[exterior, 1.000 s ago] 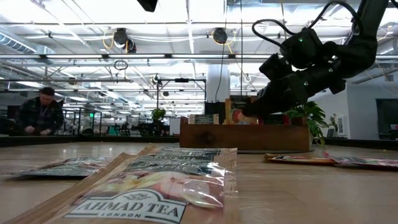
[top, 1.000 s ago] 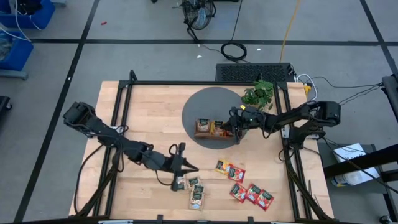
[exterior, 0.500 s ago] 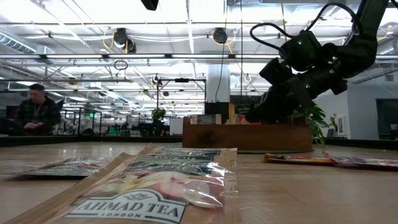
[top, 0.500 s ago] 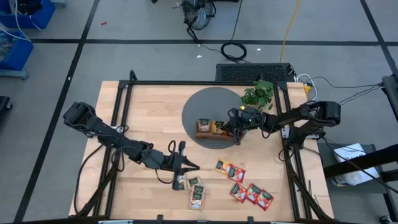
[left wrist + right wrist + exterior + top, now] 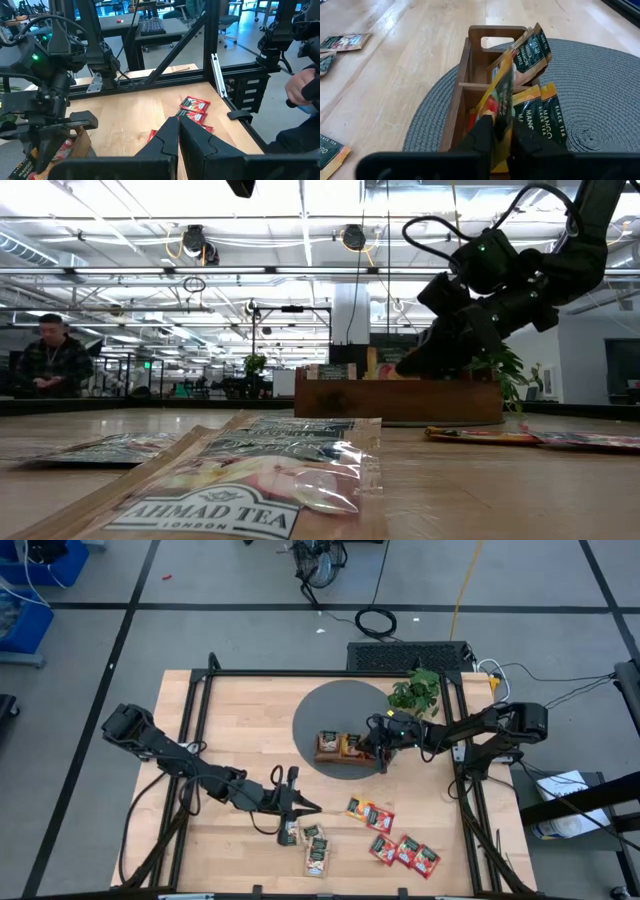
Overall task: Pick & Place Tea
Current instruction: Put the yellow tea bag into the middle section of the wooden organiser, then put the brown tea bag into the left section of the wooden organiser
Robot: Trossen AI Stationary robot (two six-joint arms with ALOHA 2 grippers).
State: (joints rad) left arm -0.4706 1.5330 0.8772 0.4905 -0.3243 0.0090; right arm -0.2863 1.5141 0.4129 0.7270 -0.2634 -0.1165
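Starting at the left of the high view, we see the left gripper (image 5: 305, 807) well above the wooden table (image 5: 240, 730), its fingers (image 5: 172, 137) pressed together with nothing between them. Just beyond its tips, toward the table's front edge, lies a small cluster of pale green-white tea sachets (image 5: 312, 843), flat on the wood and not touched by the gripper.

Moving right, an orange sachet and a red one lie flat near the table's middle front, and beyond them a row of red sachets (image 5: 406, 852) runs toward the front right corner.

Behind these, on a round grey woven mat (image 5: 335, 705), stands the brown wooden tray (image 5: 325, 752). Several sachets already stand upright in its compartments, among them two mango black tea sachets (image 5: 545, 117) in the nearer one.

The right gripper (image 5: 502, 132) hangs over the tray's right end, and an orange-edged sachet (image 5: 504, 100) stands on edge between its fingers, lowered into the tray. The fingers have begun to loosen on it.

A green leafy plant (image 5: 416, 690) stands just behind that arm.
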